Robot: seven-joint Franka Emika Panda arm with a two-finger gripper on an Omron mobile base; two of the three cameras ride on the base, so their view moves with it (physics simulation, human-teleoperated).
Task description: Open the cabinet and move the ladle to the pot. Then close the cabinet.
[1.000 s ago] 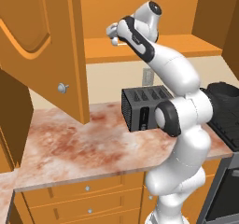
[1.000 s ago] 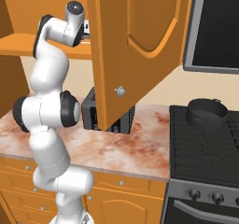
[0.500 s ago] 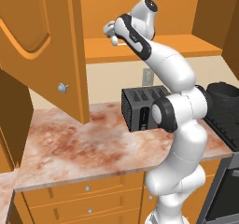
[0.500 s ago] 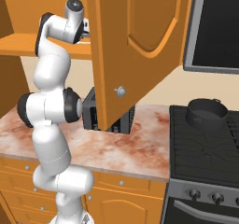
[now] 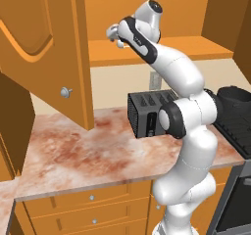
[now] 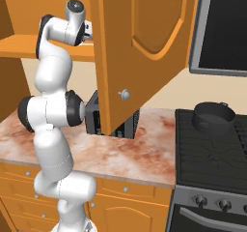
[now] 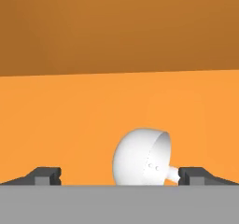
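Observation:
The cabinet (image 5: 147, 50) stands with both doors swung open, and its orange shelf runs across the wall. My gripper (image 5: 113, 33) reaches in over that shelf, partly behind the open door (image 6: 140, 47) in the right base view. In the hand view the ladle (image 7: 142, 157) lies on the shelf with its white round bowl close in front of the hand. My gripper (image 7: 120, 175) is open, and the bowl sits between the fingertips (image 7: 44, 175), nearer the right one. Nothing is gripped. The dark pot (image 6: 213, 117) sits on the stove at the right.
A black toaster (image 5: 147, 112) stands on the marble counter (image 5: 73, 151) under the cabinet. The left door (image 5: 44, 43) with its knob (image 5: 65, 91) hangs out over the counter. The stove (image 6: 212, 153) is at the right, under a microwave (image 6: 224, 28).
The hand has edged a little further left into the cabinet over the shelf. The jaws have stayed open and nothing else has moved.

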